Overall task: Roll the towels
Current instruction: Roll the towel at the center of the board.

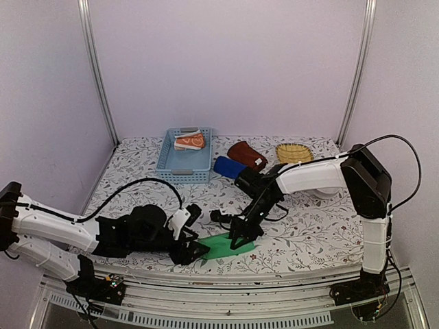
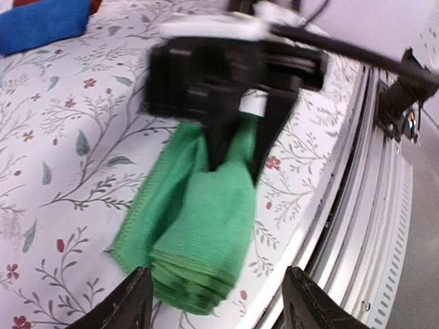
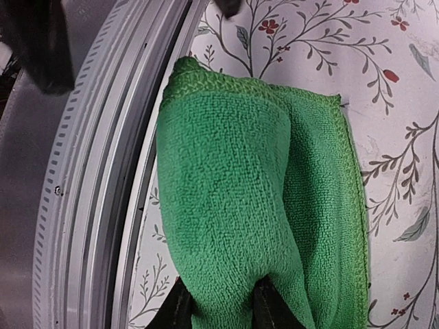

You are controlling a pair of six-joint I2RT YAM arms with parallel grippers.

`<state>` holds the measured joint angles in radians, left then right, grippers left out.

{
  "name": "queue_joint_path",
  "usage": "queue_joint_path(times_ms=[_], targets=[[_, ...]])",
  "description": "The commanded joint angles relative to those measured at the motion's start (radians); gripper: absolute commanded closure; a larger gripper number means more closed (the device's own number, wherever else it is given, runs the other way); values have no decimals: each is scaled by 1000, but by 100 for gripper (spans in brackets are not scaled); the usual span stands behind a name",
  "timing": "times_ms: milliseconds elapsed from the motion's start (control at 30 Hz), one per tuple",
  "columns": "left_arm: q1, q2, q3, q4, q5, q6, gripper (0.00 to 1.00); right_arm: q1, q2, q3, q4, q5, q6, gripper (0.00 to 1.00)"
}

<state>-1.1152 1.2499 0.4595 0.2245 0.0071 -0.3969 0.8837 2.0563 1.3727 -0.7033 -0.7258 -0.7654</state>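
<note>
The green towel lies partly rolled at the table's near edge, with layered folds at its end in the left wrist view. My right gripper is shut on one end of it, pinching a bulged fold between its fingers. My left gripper is open at the other end, with its spread fingers held above the roll's end. The orange patterned towel lies in the basket. The maroon towel and the dark blue towel lie behind.
The light blue plastic basket stands at the back left. The yellow wicker tray stands at the back right. The metal rail of the table's near edge runs right beside the green towel.
</note>
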Motion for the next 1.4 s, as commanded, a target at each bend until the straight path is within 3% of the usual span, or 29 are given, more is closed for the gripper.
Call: queue_joint_path(times_ms=[0,133,367,667,867,1167,1300,1367], targets=[[-189,29,60,-76,-295,107,35,-1,148,12,-263,5,23,73],[-282,94,87,-72,-363,159,40,-28,217,94,-330,-25,12,73],[-375,314,261,-119,-486,375,37,-61,302,179,-392,-67,11,74],[-380,521,402,-225,-677,589,33,-74,364,197,-424,-92,18,75],[-354,612,451,-281,-716,605,33,-81,370,202,-453,-123,0,75],[-298,681,492,-310,-711,600,39,-96,369,218,-533,-198,-42,74],[-219,704,545,-410,-568,517,43,-124,340,212,-559,-250,-65,72],[-211,705,540,-406,-532,518,46,-152,311,200,-568,-280,-79,65]])
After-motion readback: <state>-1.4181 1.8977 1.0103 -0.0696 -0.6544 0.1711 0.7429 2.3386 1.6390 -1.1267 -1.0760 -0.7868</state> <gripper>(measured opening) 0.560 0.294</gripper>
